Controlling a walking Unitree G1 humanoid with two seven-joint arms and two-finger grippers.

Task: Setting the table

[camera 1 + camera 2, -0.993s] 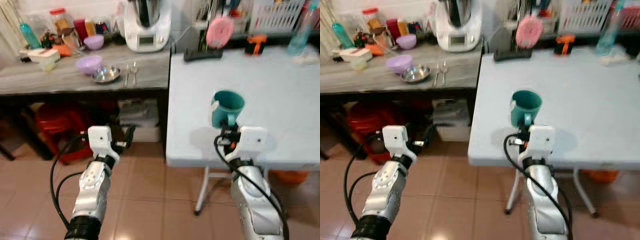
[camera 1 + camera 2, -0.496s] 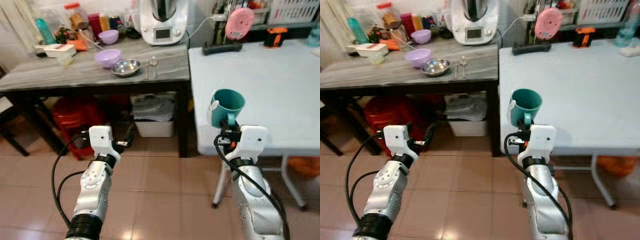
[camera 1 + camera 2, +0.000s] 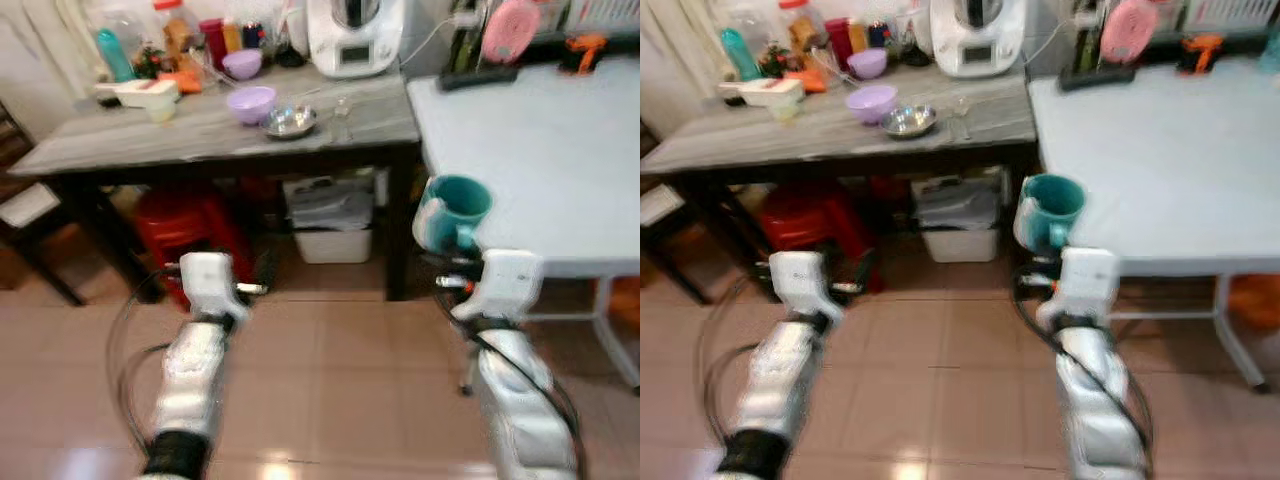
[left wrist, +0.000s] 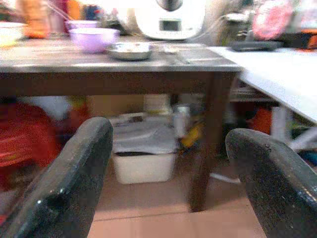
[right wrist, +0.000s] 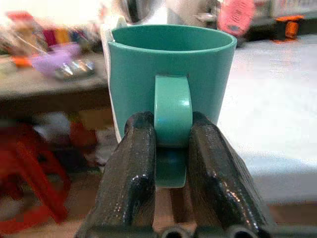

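A teal mug stands upright in the air at the near left corner of the pale blue table. My right gripper is shut on the teal mug by its handle, one black finger on each side. My left gripper is open and holds nothing, high over the tiled floor in front of the dark wooden table. On that wooden table lie a purple bowl, a steel dish and some cutlery.
A white kitchen machine, jars and bottles crowd the back of the wooden table. Under it sit a red stool and a white bin. A pink round thing and an orange tool stand at the blue table's far edge.
The whole view has shifted right and blurred as the camera moved left. The mug stays in my right gripper. Both arms keep the same pose.
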